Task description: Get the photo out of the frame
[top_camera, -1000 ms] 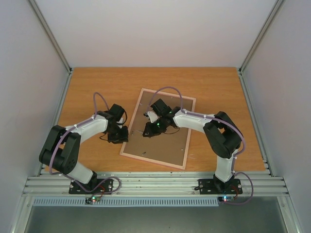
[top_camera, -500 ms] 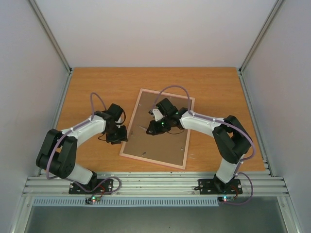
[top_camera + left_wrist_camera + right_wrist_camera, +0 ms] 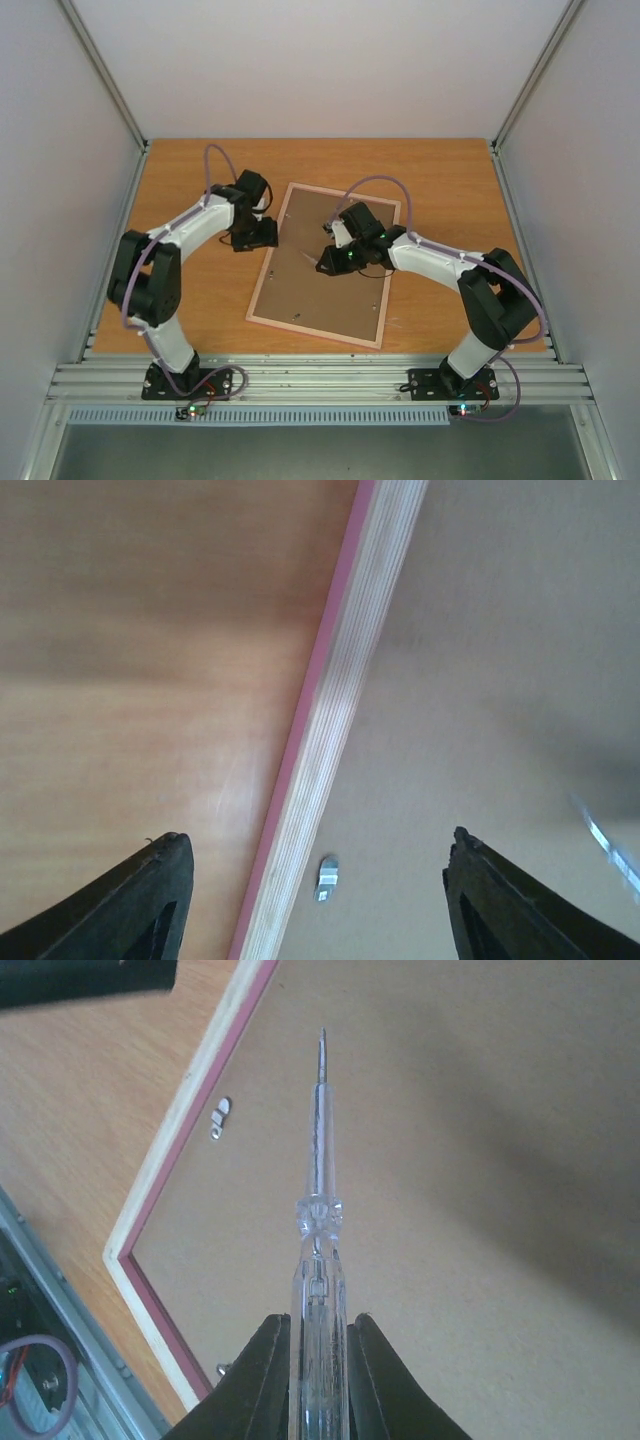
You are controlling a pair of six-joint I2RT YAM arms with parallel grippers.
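The frame lies face down on the table, its light wood rim and pink edge showing around the brown backing board. The photo is hidden under that board. My left gripper hovers open over the frame's left rim, its fingers straddling the rim and a small metal clip. My right gripper is shut on a clear screwdriver. Its tip points across the backing board toward the left rim, near another clip.
The wooden table is boxed in by white walls on three sides. An aluminium rail runs along the near edge, beside both arm bases. The same rail shows close to the frame's near corner.
My left arm has moved away from me along the frame's left rim, and its jaws have opened wider. The right gripper has shifted slightly right, still holding the screwdriver.
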